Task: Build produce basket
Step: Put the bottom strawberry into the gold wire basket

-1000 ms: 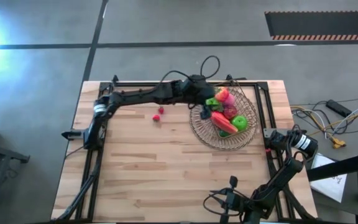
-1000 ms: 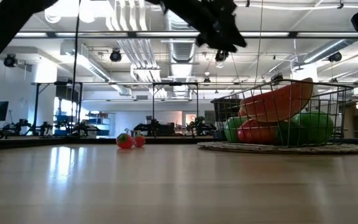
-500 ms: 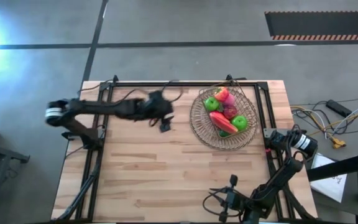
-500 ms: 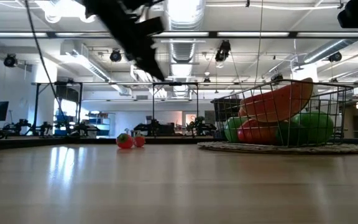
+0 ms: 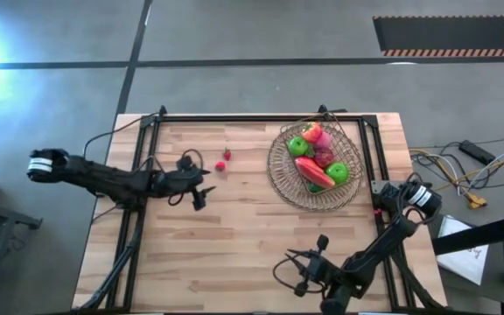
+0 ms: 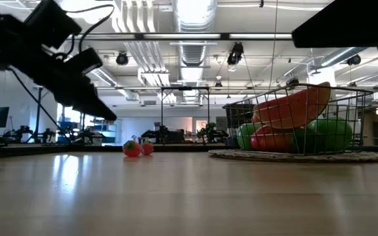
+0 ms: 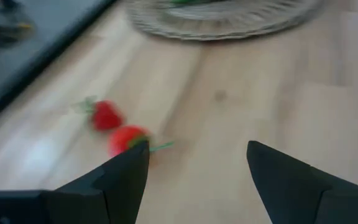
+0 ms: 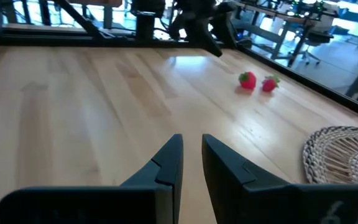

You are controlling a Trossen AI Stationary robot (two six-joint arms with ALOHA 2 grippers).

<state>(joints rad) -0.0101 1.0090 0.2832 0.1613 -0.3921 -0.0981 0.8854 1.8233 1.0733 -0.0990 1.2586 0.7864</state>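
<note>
A large robotics lab or workshop hall is seen: exposed ducts (image 6: 195, 49) and strip lights (image 6: 287, 36) are hung overhead, black-framed workbenches (image 6: 176, 111) are lined up behind, a bare concrete floor (image 5: 252, 79) is marked with hazard tape (image 5: 453, 52).

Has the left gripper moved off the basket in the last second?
Yes. The left gripper has swung away from the basket, past the two strawberries.
</note>
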